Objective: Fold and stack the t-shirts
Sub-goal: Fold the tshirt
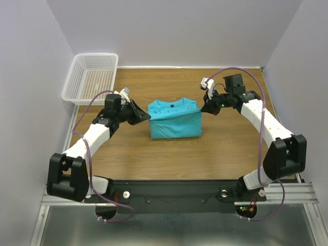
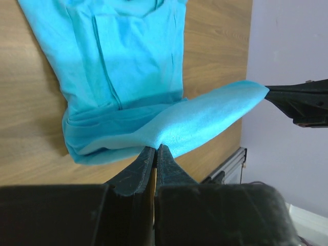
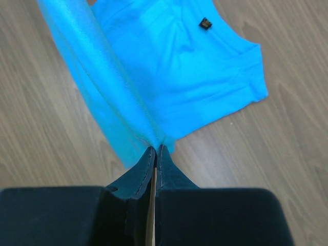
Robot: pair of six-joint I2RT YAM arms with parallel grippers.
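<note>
One turquoise t-shirt (image 1: 174, 120) lies partly folded in the middle of the wooden table, its neckline with a small dark mark (image 3: 205, 23) at the far side. A fold of its cloth is stretched taut between both grippers, lifted above the rest. My left gripper (image 1: 145, 116) is shut on the shirt's left edge (image 2: 169, 134). On the other side, the right gripper (image 1: 204, 107) is shut on the right edge (image 3: 148, 134). The tip of the right gripper (image 2: 277, 96) shows in the left wrist view, holding the far end of the raised fold.
A white mesh basket (image 1: 92, 77) stands at the back left corner of the table (image 1: 154, 159). Walls close in the table at the back and both sides. A metal rail (image 1: 287, 192) runs along the near edge.
</note>
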